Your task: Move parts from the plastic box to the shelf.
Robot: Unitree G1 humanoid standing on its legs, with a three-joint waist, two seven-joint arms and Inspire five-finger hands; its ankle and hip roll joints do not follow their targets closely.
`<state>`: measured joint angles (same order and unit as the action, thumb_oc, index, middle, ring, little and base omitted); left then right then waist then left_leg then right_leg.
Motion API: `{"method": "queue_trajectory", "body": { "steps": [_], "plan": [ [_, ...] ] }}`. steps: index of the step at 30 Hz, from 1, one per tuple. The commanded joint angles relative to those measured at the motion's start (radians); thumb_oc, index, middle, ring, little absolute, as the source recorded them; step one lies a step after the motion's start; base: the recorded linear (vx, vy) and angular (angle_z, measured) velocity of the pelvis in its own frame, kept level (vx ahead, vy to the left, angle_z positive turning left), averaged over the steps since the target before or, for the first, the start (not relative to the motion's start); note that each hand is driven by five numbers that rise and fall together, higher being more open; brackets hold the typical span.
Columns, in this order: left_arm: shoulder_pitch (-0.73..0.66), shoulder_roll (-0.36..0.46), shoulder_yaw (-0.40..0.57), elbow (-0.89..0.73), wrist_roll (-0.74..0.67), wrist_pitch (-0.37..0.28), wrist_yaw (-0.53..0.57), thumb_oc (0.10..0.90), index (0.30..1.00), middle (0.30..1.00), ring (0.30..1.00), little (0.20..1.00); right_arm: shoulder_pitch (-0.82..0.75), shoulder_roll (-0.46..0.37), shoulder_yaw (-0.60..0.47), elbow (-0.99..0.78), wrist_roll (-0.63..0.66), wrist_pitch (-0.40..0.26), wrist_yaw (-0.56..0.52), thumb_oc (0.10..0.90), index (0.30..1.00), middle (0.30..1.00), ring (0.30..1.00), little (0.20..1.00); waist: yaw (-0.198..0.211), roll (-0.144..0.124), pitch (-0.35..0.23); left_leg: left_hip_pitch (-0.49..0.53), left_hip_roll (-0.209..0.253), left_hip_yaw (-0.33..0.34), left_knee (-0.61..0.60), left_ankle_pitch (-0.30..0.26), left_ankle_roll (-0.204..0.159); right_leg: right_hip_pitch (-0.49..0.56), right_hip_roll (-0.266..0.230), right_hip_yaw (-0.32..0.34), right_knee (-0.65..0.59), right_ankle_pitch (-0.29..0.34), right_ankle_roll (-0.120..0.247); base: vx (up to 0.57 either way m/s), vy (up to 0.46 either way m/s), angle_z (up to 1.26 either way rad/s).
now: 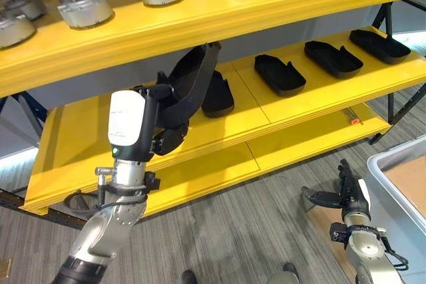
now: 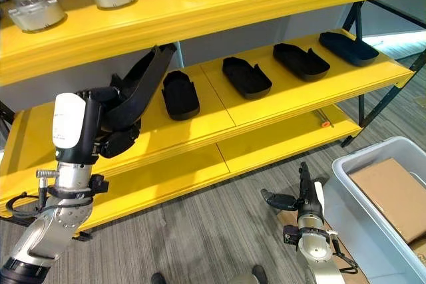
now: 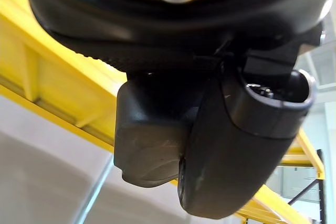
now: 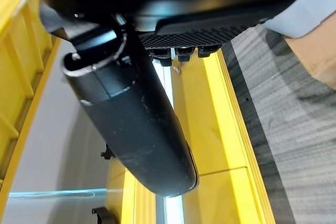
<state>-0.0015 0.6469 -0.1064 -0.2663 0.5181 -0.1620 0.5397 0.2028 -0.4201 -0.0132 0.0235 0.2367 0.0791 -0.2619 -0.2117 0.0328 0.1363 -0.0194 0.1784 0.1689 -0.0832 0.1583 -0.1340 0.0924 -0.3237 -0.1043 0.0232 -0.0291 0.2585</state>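
My left hand is shut on a long black tray-shaped part, held tilted with its far end up under the top shelf's edge, just above the left half of the yellow middle shelf. Several matching black parts lie flat in a row along that shelf to the right. The grey plastic box stands on the floor at the lower right with a brown cardboard sheet inside. My right hand hangs low beside the box, open and holding nothing; its thumb stands free.
The top shelf carries several round silver metal parts. A lower yellow shelf runs near the floor, with a small orange item on its right end. Dark shelf legs stand at the right.
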Motion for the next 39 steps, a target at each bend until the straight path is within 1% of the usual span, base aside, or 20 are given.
{"method": "queue_trajectory", "body": {
  "steps": [1,8,10,11,13,15,17,18,20,21,22,23,24,25,29,32,34,35,37,39],
  "plan": [
    [-0.12,-0.001,0.182,-0.119,0.003,-0.077,0.101,0.4,0.3,0.3,0.3,0.3,-0.085,-0.06,-0.024,-0.14,-0.006,-0.056,0.023,0.9,1.0,1.0,1.0,1.0,0.0,-0.006,-0.012,0.106,0.003,0.104,0.06,-0.162,0.044,-0.057,0.078,-0.026,0.054,0.001,-0.063,0.0,0.0,0.0],
    [-0.029,-0.022,0.214,-0.102,0.017,-0.127,0.105,0.4,0.3,0.3,0.3,0.3,-0.095,-0.08,-0.021,-0.126,0.033,-0.036,0.044,0.9,1.0,1.0,1.0,1.0,0.031,-0.017,0.0,0.086,0.003,0.092,0.084,-0.17,0.039,-0.053,0.075,-0.045,0.036,0.007,-0.068,0.03,0.119,0.07],
    [-0.017,-0.011,0.221,-0.095,0.032,-0.175,0.098,0.4,0.3,0.3,0.3,0.3,-0.104,-0.083,-0.031,-0.109,0.027,-0.055,0.028,0.9,1.0,1.0,1.0,1.0,0.043,-0.024,0.006,0.07,-0.02,0.092,0.102,-0.183,0.052,-0.056,0.057,-0.054,0.023,0.029,-0.055,0.09,0.367,0.16],
    [-0.021,-0.002,0.221,-0.09,0.03,-0.205,0.085,0.4,0.3,0.3,0.3,0.3,-0.105,-0.074,-0.038,-0.101,0.029,-0.066,0.008,0.9,1.0,1.0,1.0,1.0,0.046,-0.029,0.004,0.066,-0.044,0.097,0.105,-0.192,0.067,-0.057,0.033,-0.058,0.007,0.066,-0.045,0.14,0.412,0.14],
    [-0.025,0.003,0.22,-0.089,0.028,-0.222,0.075,0.4,0.3,0.3,0.3,0.3,-0.101,-0.067,-0.045,-0.097,0.028,-0.07,0.003,0.9,1.0,1.0,1.0,1.0,0.046,-0.03,0.003,0.067,-0.058,0.102,0.102,-0.195,0.074,-0.062,0.017,-0.061,-0.002,0.096,-0.042,0.1,0.253,0.15],
    [-0.031,0.009,0.221,-0.084,0.023,-0.238,0.062,0.4,0.3,0.3,0.3,0.3,-0.099,-0.053,-0.053,-0.083,0.021,-0.082,0.002,0.9,1.0,1.0,1.0,1.0,0.045,-0.031,0.001,0.077,-0.075,0.126,0.09,-0.191,0.083,-0.072,-0.007,-0.074,-0.015,0.146,-0.036,0.09,0.211,0.16],
    [-0.03,0.015,0.225,-0.085,0.025,-0.239,0.057,0.4,0.3,0.3,0.3,0.3,-0.105,-0.038,-0.057,-0.074,0.016,-0.091,0.012,0.9,1.0,1.0,1.0,1.0,0.049,-0.032,0.003,0.093,-0.084,0.166,0.075,-0.188,0.085,-0.087,-0.024,-0.119,-0.017,0.189,-0.027,0.07,0.199,-0.04],
    [-0.023,0.019,0.23,-0.084,0.038,-0.246,0.059,0.4,0.3,0.3,0.3,0.3,-0.117,-0.026,-0.054,-0.066,0.007,-0.098,0.016,0.9,1.0,1.0,1.0,1.0,0.057,-0.032,0.01,0.118,-0.086,0.209,0.06,-0.193,0.086,-0.102,-0.034,-0.17,0.003,0.209,-0.015,0.02,0.177,-0.33],
    [-0.011,0.02,0.241,-0.087,0.065,-0.254,0.06,0.4,0.3,0.3,0.3,0.3,-0.128,-0.017,-0.052,-0.055,-0.002,-0.108,0.017,0.9,1.0,1.0,1.0,1.0,0.065,-0.032,0.015,0.133,-0.088,0.247,0.044,-0.192,0.089,-0.122,-0.031,-0.209,0.038,0.211,-0.011,0.03,0.182,-0.98],
    [-0.011,0.031,0.252,-0.09,0.075,-0.249,0.05,0.4,0.3,0.3,0.3,0.3,-0.13,-0.019,-0.055,-0.057,0.002,-0.102,0.016,0.9,1.0,1.0,1.0,1.0,0.064,-0.022,0.011,0.142,-0.098,0.248,0.033,-0.205,0.094,-0.119,0.026,-0.221,0.071,0.131,-0.012,0.0,0.211,-1.01],
    [-0.055,0.06,0.243,-0.076,0.043,-0.227,0.031,0.4,0.3,0.3,0.3,0.3,-0.121,-0.026,-0.056,-0.064,0.005,-0.103,0.006,0.9,1.0,1.0,1.0,1.0,0.038,-0.019,0.01,0.113,-0.122,0.232,0.043,-0.191,0.117,-0.14,0.079,-0.181,0.091,0.111,-0.041,0.02,0.276,-0.22],
    [-0.112,0.091,0.205,-0.042,0.02,-0.225,0.042,0.4,0.3,0.3,0.3,0.3,-0.091,-0.031,-0.059,-0.079,0.009,-0.115,-0.011,0.9,1.0,1.0,1.0,1.0,-0.005,-0.009,0.006,0.102,-0.145,0.177,0.025,-0.189,0.136,-0.2,0.144,-0.045,0.139,0.102,-0.056,-0.02,0.204,0.64],
    [-0.133,0.084,0.19,-0.028,0.015,-0.247,0.04,0.4,0.3,0.3,0.3,0.3,-0.05,-0.021,-0.086,-0.087,0.031,-0.126,-0.024,0.9,1.0,1.0,1.0,1.0,-0.039,0.003,0.005,0.105,-0.155,0.147,-0.002,-0.175,0.151,-0.207,0.244,0.024,0.214,0.027,-0.077,0.03,0.127,1.19],
    [-0.131,0.08,0.19,-0.029,0.014,-0.242,0.035,0.4,0.3,0.3,0.3,0.3,-0.039,-0.022,-0.097,-0.087,0.046,-0.133,-0.01,0.9,1.0,1.0,1.0,1.0,-0.04,0.004,0.003,0.105,-0.158,0.154,-0.002,-0.174,0.155,-0.213,0.287,0.009,0.268,-0.009,-0.095,0.02,0.038,1.07],
    [-0.155,0.094,0.169,-0.016,0.015,-0.2,0.053,0.4,0.3,0.3,0.3,0.3,-0.06,-0.027,-0.076,-0.07,0.048,-0.147,0.007,0.9,1.0,1.0,1.0,1.0,-0.033,0.002,0.004,0.096,-0.179,0.159,0.006,-0.182,0.161,-0.199,0.332,-0.032,0.274,-0.079,-0.137,-0.03,-0.043,-0.01],
    [-0.169,0.077,0.15,-0.005,0.02,-0.195,0.05,0.4,0.3,0.3,0.3,0.3,-0.074,-0.033,-0.061,-0.05,0.064,-0.144,-0.014,0.9,1.0,1.0,1.0,1.0,-0.032,0.004,0.002,0.077,-0.196,0.123,0.027,-0.186,0.162,-0.165,0.351,0.013,0.2,-0.083,-0.161,-0.03,-0.12,-0.24],
    [-0.142,0.065,0.163,-0.009,0.031,-0.205,0.044,0.4,0.3,0.3,0.3,0.3,-0.07,-0.037,-0.064,-0.051,0.068,-0.139,-0.012,0.9,1.0,1.0,1.0,1.0,-0.031,0.006,-0.004,0.076,-0.202,0.119,0.027,-0.184,0.161,-0.143,0.351,0.032,0.144,-0.06,-0.167,0.0,-0.137,-0.03],
    [-0.131,0.06,0.167,-0.011,0.034,-0.206,0.042,0.4,0.3,0.3,0.3,0.3,-0.062,-0.036,-0.067,-0.057,0.069,-0.134,-0.007,0.9,1.0,1.0,1.0,1.0,-0.034,0.008,-0.007,0.08,-0.204,0.121,0.026,-0.186,0.161,-0.133,0.351,0.036,0.126,-0.054,-0.167,0.01,-0.145,0.08],
    [-0.117,0.059,0.18,-0.013,0.036,-0.223,0.034,0.4,0.3,0.3,0.3,0.3,-0.038,-0.037,-0.082,-0.082,0.06,-0.128,0.007,0.9,1.0,1.0,1.0,1.0,-0.053,0.009,-0.007,0.072,-0.212,0.173,0.082,-0.22,0.169,-0.124,0.346,0.04,0.115,-0.053,-0.175,-0.04,-0.121,0.17],
    [-0.121,0.06,0.175,-0.014,0.036,-0.223,0.034,0.4,0.3,0.3,0.3,0.3,-0.036,-0.039,-0.079,-0.084,0.061,-0.128,0.003,0.9,1.0,1.0,1.0,1.0,-0.057,0.004,-0.001,0.047,-0.202,0.182,0.144,-0.242,0.165,-0.124,0.336,0.04,0.125,-0.06,-0.178,-0.06,-0.05,0.18]
  ]
}}
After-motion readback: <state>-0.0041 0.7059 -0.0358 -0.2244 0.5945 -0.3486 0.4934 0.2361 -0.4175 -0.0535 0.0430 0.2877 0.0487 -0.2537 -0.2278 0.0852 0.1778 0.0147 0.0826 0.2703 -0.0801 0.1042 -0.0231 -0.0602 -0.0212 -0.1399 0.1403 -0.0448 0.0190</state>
